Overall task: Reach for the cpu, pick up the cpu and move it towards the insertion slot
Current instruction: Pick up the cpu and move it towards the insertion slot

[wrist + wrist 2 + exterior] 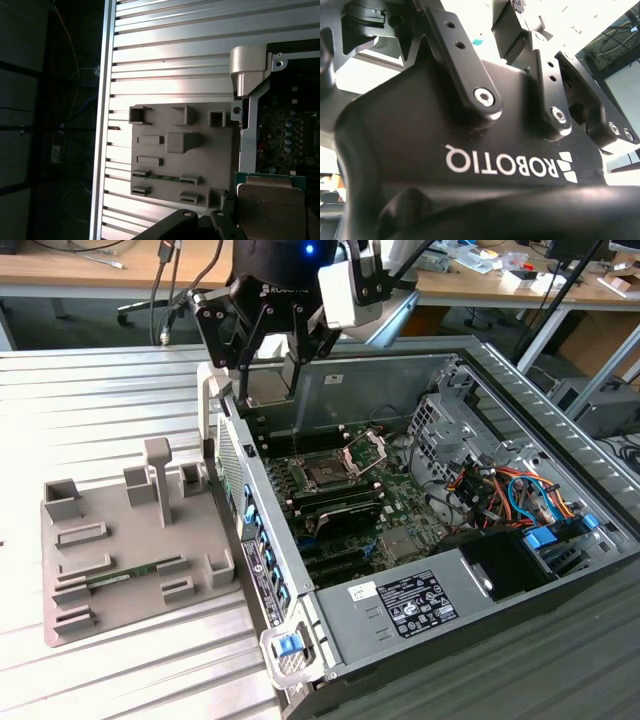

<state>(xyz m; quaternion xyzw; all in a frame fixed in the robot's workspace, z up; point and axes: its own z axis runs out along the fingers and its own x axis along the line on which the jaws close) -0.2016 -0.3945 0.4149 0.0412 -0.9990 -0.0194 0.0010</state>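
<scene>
Gripper (266, 388) hangs at 12 o'clock in the exterior view, above the open computer case (270, 580) at its wall on the exterior view's left. Its fingers are clamped on the cpu (270, 207), whose pale silvery top and green rim show in the first wrist view. From the gripper, the insertion slot (325, 473) lies at about 5 o'clock on the motherboard, silver frame hinged up. At 8 o'clock sits a grey fixture tray (60, 570) carrying a green memory stick (130, 573)

Matte black gripper (268, 380), white lettering (502, 165), silver hex screws (485, 97), white wrist-mounted box (338, 290), blue light (309, 250)
</scene>
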